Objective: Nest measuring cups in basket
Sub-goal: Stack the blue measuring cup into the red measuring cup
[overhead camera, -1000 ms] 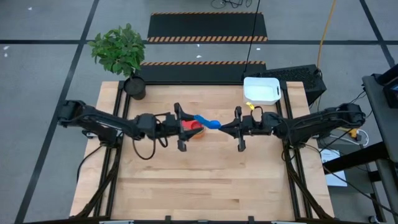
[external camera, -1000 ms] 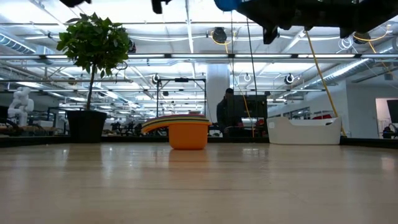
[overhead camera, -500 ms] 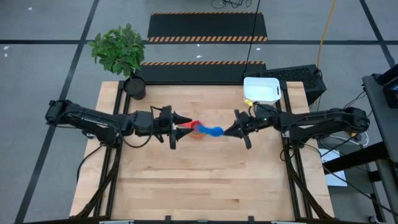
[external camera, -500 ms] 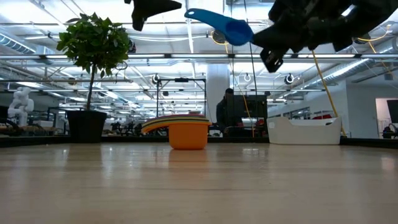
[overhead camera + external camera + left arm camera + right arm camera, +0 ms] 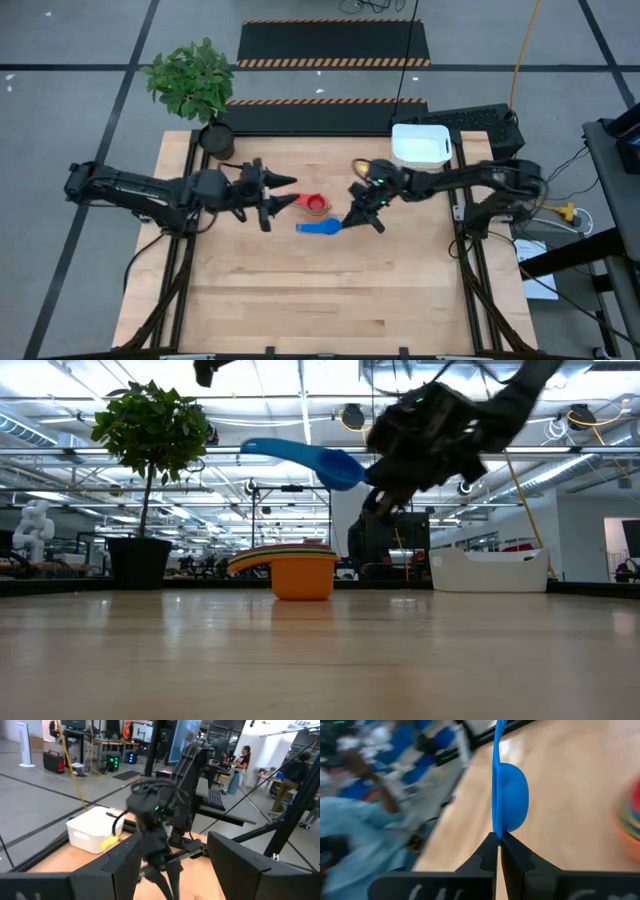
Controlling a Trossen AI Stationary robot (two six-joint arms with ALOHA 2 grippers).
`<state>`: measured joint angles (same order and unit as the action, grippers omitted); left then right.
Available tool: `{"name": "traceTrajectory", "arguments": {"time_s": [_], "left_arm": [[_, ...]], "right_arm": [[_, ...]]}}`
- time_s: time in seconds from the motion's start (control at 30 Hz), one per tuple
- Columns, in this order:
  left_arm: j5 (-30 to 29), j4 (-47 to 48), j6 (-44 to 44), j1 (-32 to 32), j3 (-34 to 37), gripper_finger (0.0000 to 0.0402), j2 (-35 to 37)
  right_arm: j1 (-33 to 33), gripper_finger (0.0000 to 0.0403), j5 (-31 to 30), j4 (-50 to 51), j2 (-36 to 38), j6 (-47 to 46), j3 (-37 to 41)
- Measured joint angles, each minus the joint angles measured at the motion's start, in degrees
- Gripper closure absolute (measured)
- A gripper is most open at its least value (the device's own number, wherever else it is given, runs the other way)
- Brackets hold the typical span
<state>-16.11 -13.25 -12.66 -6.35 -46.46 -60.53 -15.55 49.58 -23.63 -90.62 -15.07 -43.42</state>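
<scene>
A blue measuring cup (image 5: 318, 228) hangs over the table's middle, with my right gripper (image 5: 349, 219) shut on it. It also shows in the low view (image 5: 310, 457) and in the right wrist view (image 5: 512, 802). A nest of other measuring cups (image 5: 316, 204), orange outside (image 5: 303, 576) and red inside, stands on the table just beyond it. My left gripper (image 5: 288, 192) stands open and holds nothing, left of the nest and above the table. The white basket (image 5: 420, 145) sits at the far right corner. My right gripper pinches the blue cup's bowl rim (image 5: 496, 834) between its two fingers, on the side opposite the handle. The fingers come from the table's right, slanting slightly down. The cup is lifted clear of the table. Its handle (image 5: 262, 448) points away from the fingers toward the table's left.
A potted plant (image 5: 195, 85) stands at the far left corner of the table. The near half of the wooden table (image 5: 320, 300) is bare. A person (image 5: 244, 757) shows in the room beyond the table.
My right gripper has carried the blue cup down and toward the table's near edge and left, rolling as it went, so the cup now hangs lower beside the nest. My left gripper has drawn back toward the table's left edge, staying open.
</scene>
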Motion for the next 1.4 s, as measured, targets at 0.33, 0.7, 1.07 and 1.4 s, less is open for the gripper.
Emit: {"name": "traceTrajectory", "arguments": {"time_s": [0.33, 0.7, 1.07, 1.4], "left_arm": [[0.0, 13.1, -3.6, -2.6, 0.0, 0.0176, 4.1], [-0.3, 8.6, -3.2, -4.3, 0.0, 0.0176, 4.1], [-0.3, 6.0, -2.0, -4.3, 0.0, 0.0176, 3.9], [-0.3, 6.1, -2.1, -4.3, 0.0, 0.0176, 3.9]], "right_arm": [[-4.2, 0.0403, 6.0, 0.0, -14.0, -3.6, -13.7], [-10.2, 0.0403, 5.8, -1.5, -15.3, -4.2, -10.7], [-10.1, 0.0403, -1.2, -1.9, -15.3, -5.1, -10.3], [-9.1, 0.0403, -1.8, -1.8, -15.3, -5.3, -10.2]]}}
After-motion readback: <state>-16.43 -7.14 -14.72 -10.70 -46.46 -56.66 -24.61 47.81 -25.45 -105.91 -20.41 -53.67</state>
